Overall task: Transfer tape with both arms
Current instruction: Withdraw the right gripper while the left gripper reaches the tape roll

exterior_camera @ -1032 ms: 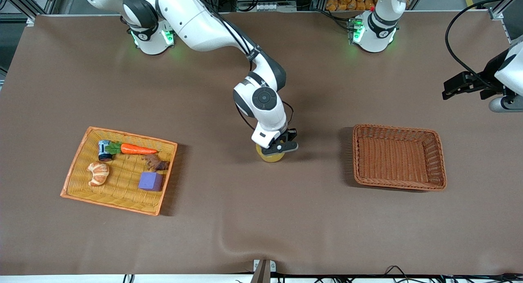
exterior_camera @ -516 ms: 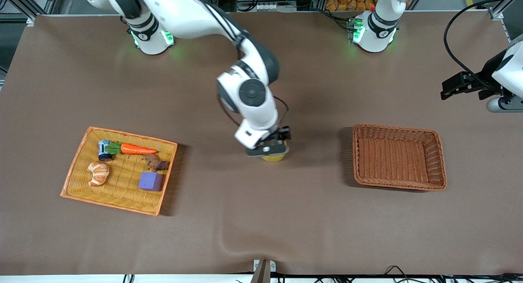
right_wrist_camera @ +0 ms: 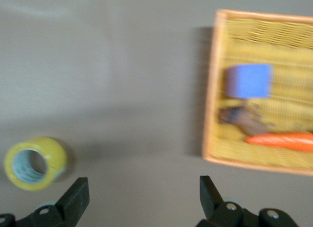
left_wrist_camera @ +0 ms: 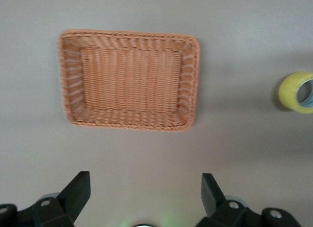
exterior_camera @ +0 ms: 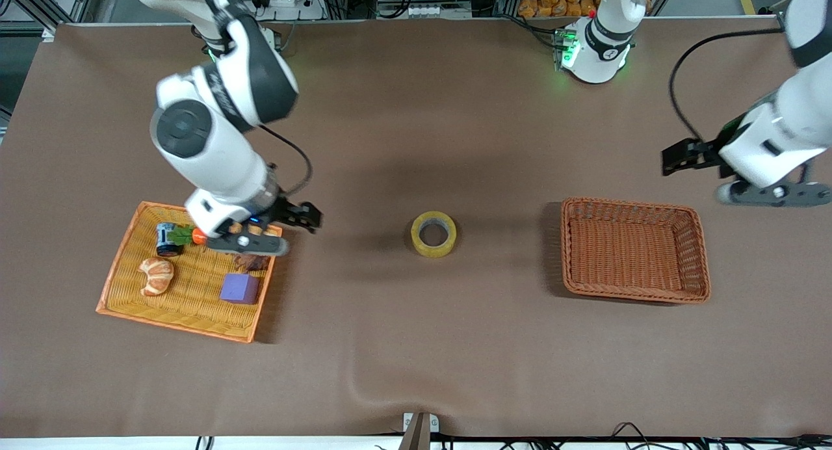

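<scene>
The tape [exterior_camera: 433,233] is a yellowish ring lying flat on the brown table, midway between the two baskets, with nothing touching it. My right gripper [exterior_camera: 250,243] is open and empty, up over the edge of the yellow basket [exterior_camera: 195,282]. In the right wrist view its open jaws [right_wrist_camera: 142,192] are over bare table, and the tape [right_wrist_camera: 35,163] lies off to one side. My left gripper [exterior_camera: 770,193] is open and empty, over the table beside the brown basket [exterior_camera: 634,248], toward the left arm's end. The left wrist view [left_wrist_camera: 144,188] shows the tape [left_wrist_camera: 296,92] at its edge.
The yellow basket holds a croissant [exterior_camera: 156,276], a purple cube [exterior_camera: 239,289], a small can [exterior_camera: 167,238], a carrot [exterior_camera: 198,238] partly hidden by my right gripper, and a dark brown item [exterior_camera: 252,263]. The brown basket [left_wrist_camera: 129,80] is empty.
My right gripper has let go of the tape, risen and swung away to over the yellow basket. The tape stays on the table. My left gripper has moved closer to the brown basket.
</scene>
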